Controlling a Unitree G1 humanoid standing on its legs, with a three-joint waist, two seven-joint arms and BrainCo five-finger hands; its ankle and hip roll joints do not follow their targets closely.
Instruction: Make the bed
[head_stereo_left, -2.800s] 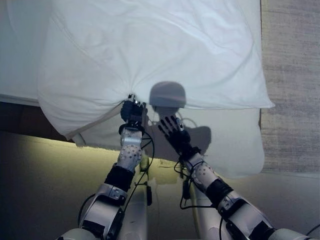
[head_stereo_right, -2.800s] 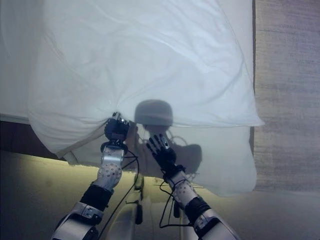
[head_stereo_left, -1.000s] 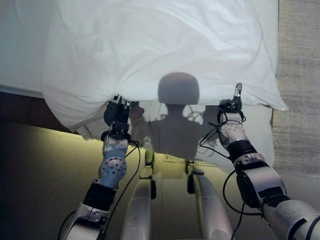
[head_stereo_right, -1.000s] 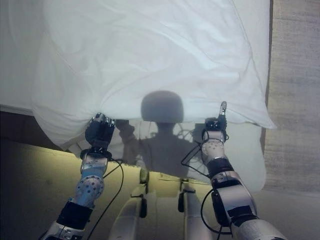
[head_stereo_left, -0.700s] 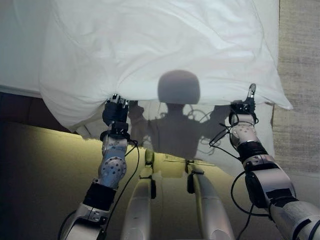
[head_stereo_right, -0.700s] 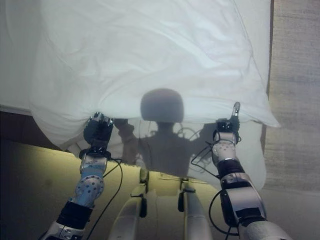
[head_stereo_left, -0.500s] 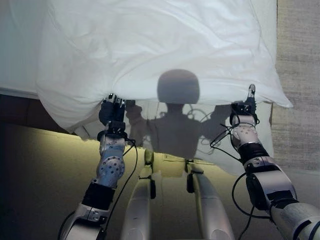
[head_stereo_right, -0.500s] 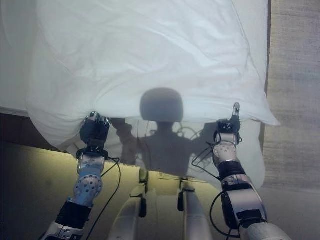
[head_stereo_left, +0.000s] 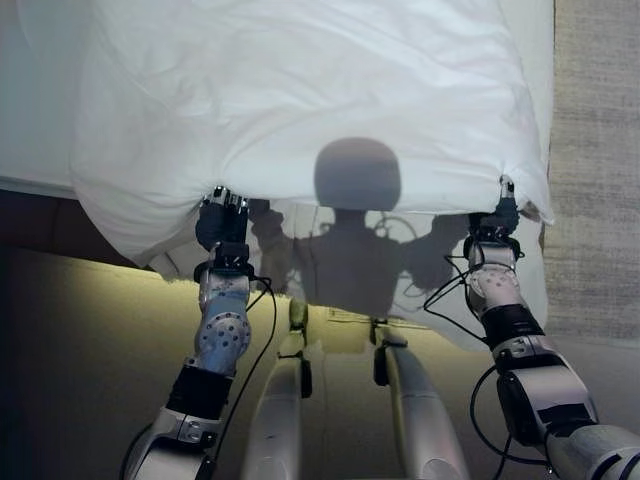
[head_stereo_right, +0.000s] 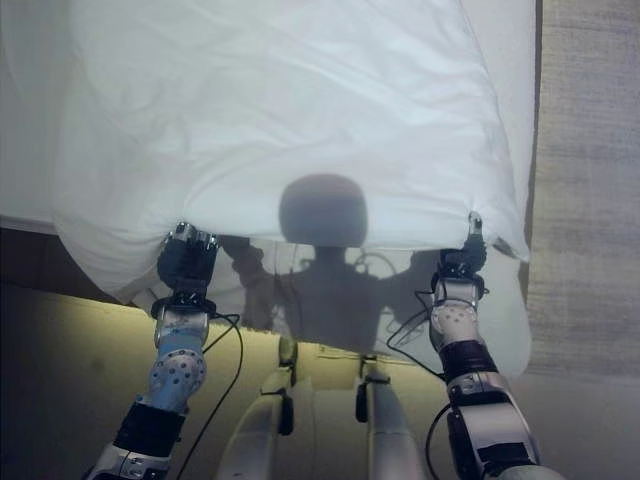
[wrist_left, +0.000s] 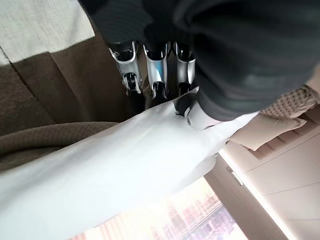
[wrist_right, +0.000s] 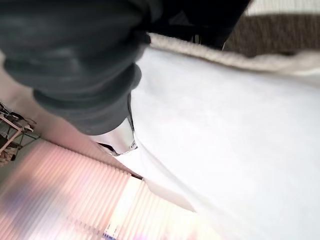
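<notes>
Overhead, the left eye view shows the white duvet (head_stereo_left: 300, 100) spread over the bed (head_stereo_left: 30, 120); the left hand (head_stereo_left: 222, 222) and the right hand (head_stereo_left: 497, 222) both grip the duvet's near edge, the left hand toward its left corner, the right hand at its right corner. Carpet (head_stereo_left: 595, 150) lies to the right of the duvet. Next, the left wrist view shows fingers (wrist_left: 155, 65) and thumb pinching the duvet's hem. Lastly, the right wrist view shows the thumb (wrist_right: 120, 142) pressed on the duvet's fabric.
</notes>
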